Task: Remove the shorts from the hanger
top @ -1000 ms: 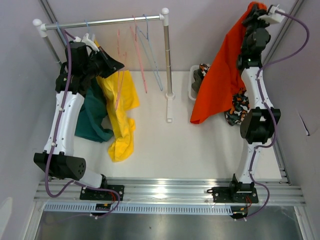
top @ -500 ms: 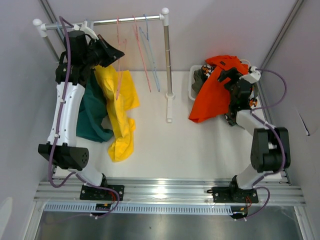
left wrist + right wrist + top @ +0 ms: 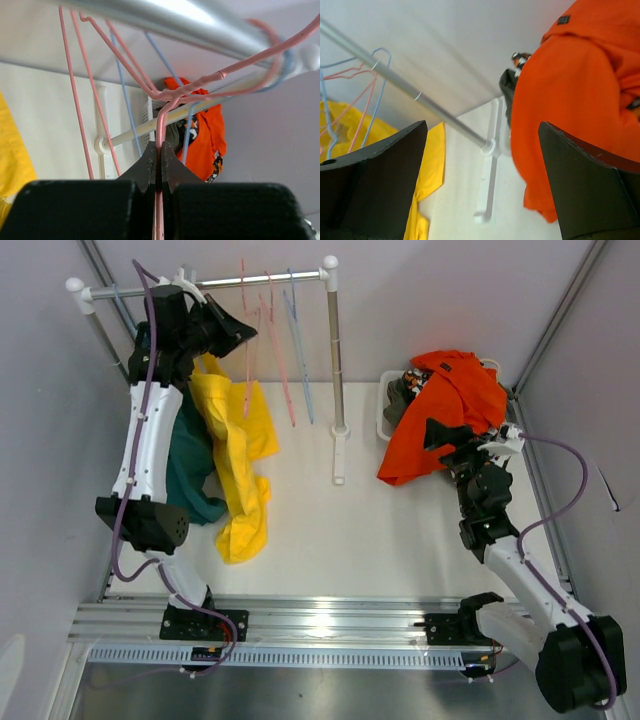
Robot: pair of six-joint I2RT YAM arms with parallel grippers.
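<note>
My left gripper (image 3: 240, 332) is up at the rail (image 3: 210, 283), shut on the thin wire of a pink hanger (image 3: 161, 125) just under its hook. Below it the yellow shorts (image 3: 238, 445) hang down and trail onto the table, with the teal shorts (image 3: 185, 472) beside them behind the left arm. The red-orange shorts (image 3: 452, 400) lie draped over the white basket (image 3: 384, 418) at the back right. My right gripper (image 3: 447, 432) stands open and empty just in front of them, with the orange cloth (image 3: 570, 100) past its right finger.
A second pink hanger (image 3: 277, 355) and a blue hanger (image 3: 298, 350) hang bare on the rail. The rack's right post (image 3: 334, 350) and its foot (image 3: 339, 455) stand mid-table. Patterned cloth (image 3: 411, 375) shows in the basket under the orange shorts. Walls close in on both sides.
The right gripper opened and let the red-orange shorts fall onto the basket, then came down and back toward me. The left gripper rose to the rail with the pink hanger.
</note>
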